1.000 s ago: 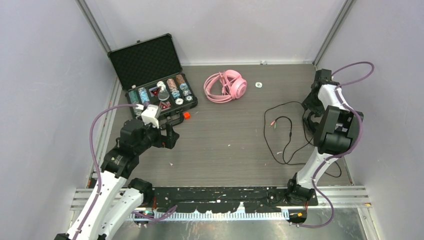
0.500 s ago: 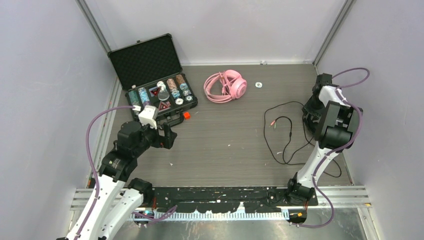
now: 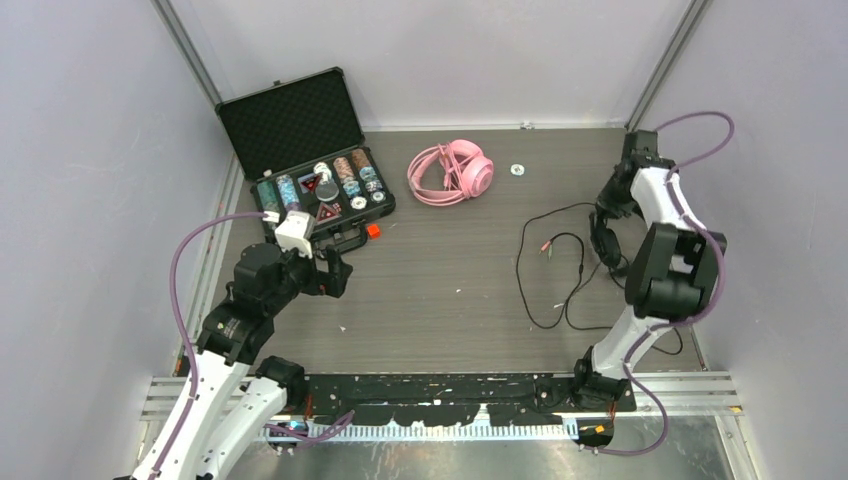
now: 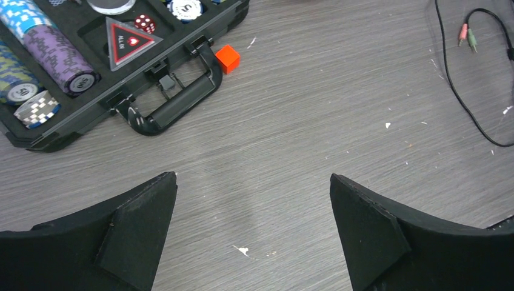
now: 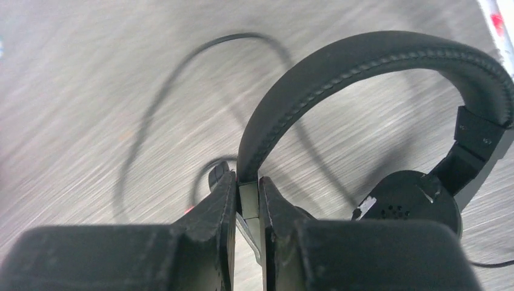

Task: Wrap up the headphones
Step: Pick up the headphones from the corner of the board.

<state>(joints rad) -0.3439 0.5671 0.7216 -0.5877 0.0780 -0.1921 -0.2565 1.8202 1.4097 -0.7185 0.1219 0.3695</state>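
The right gripper point(image 5: 246, 185) is clamped on the black headset point(image 5: 363, 63). Its two fingers pinch the end of the padded headband just above one ear cup. In the overhead view the headset sits at the right side of the table point(image 3: 450, 280), directly under the raised wrist. It seems to be lifted off the wood, though the blur in the wrist view leaves that unsure. Its thin black cable point(image 3: 519, 262) trails in loose loops over the table to the left of the arm and ends in a pink and a green plug point(image 4: 467, 35).

The pink headset point(image 3: 455, 172) lies on its side near the back wall, well apart from both arms, with its cable bunched against it.

The left gripper point(image 4: 253, 179) hangs with its jaws spread wide and holds nothing. It is over bare wood, near the handle of an open poker chip case point(image 3: 300, 125). A small orange cube point(image 4: 228, 58) rests just beside that handle.
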